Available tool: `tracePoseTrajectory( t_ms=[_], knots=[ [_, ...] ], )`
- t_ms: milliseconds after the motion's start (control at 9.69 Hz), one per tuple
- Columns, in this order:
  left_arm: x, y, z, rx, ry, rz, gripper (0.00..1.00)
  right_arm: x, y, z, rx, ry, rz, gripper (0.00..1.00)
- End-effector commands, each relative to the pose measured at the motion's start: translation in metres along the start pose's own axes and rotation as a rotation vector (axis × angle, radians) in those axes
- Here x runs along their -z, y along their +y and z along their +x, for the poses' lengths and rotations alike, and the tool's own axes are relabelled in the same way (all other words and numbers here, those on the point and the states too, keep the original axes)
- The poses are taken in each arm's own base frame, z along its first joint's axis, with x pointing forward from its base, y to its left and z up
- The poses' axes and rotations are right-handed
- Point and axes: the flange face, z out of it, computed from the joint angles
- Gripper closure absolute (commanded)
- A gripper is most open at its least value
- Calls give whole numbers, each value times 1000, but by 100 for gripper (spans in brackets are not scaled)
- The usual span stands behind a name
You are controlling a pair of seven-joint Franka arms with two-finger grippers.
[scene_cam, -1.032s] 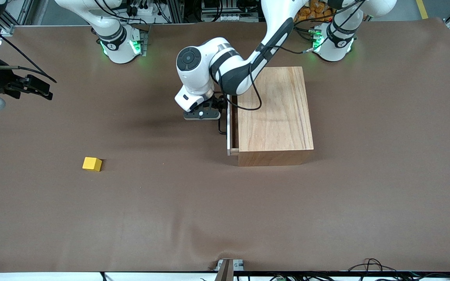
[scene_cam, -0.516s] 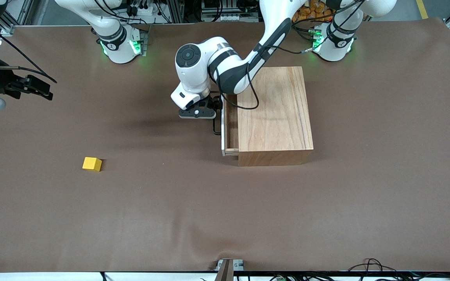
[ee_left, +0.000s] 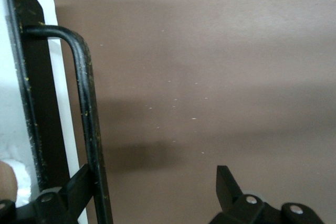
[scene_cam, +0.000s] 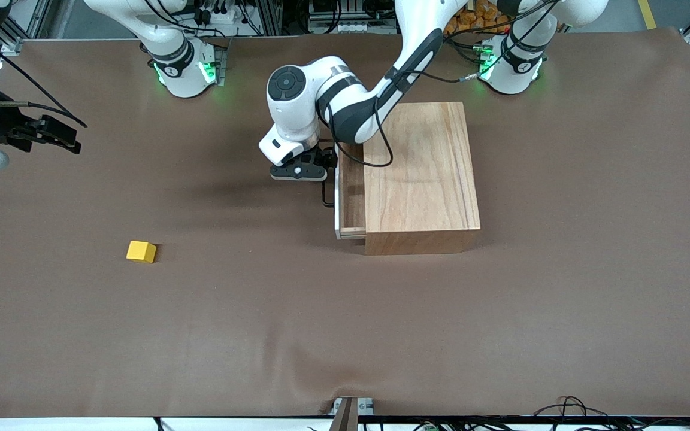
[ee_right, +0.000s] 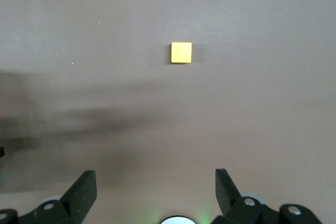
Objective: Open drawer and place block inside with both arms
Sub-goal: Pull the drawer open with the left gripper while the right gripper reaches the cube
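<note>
The light-wood cabinet (scene_cam: pixel 420 173) stands mid-table near the left arm's base. Its drawer (scene_cam: pixel 350 200) is pulled partly out toward the right arm's end, white front panel (scene_cam: pixel 337 203) leading. My left gripper (scene_cam: pixel 320 166) is at the black wire handle (scene_cam: pixel 324 194). In the left wrist view the gripper (ee_left: pixel 155 179) is open, with the handle bar (ee_left: pixel 86 103) just inside one finger (ee_left: pixel 79 182), which sits between the bar and the panel (ee_left: pixel 10 77). The yellow block (scene_cam: pixel 141 251) lies on the mat toward the right arm's end. My right gripper (scene_cam: pixel 63 136) hangs open and empty above the mat; its wrist view (ee_right: pixel 155 182) shows the block (ee_right: pixel 181 52) below.
The brown mat (scene_cam: pixel 345 323) covers the whole table. The arms' green-lit bases (scene_cam: pixel 186 72) stand along the edge farthest from the front camera. Cables (scene_cam: pixel 566 407) lie at the table's front edge.
The drawer has slid farther out of the cabinet toward the right arm's end, and my left gripper has moved with the handle. The right arm and the block have not moved.
</note>
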Motion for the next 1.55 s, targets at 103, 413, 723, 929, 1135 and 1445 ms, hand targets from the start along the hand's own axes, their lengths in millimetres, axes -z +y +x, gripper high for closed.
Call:
tracePoseTrajectory(
  t_ms=[103,413,723,929,1135,1445],
  knots=[
    [-2,29,-16,-9,19,-99,0,-7,3,11,3,9,-11,0],
    [-10,46,-35,-42,31,-125,0,-28,11,33,8,14,-10,0],
    [2,57,-42,-54,38,-157,0,-58,26,57,29,8,-8,0],
    [6,62,-45,-61,52,-185,0,-91,41,79,49,-10,-23,0],
    [10,71,-54,-75,73,-220,0,-127,58,99,48,-20,-23,0],
    [20,77,-63,-85,67,-244,0,-193,69,127,35,-49,-17,0]
  ],
)
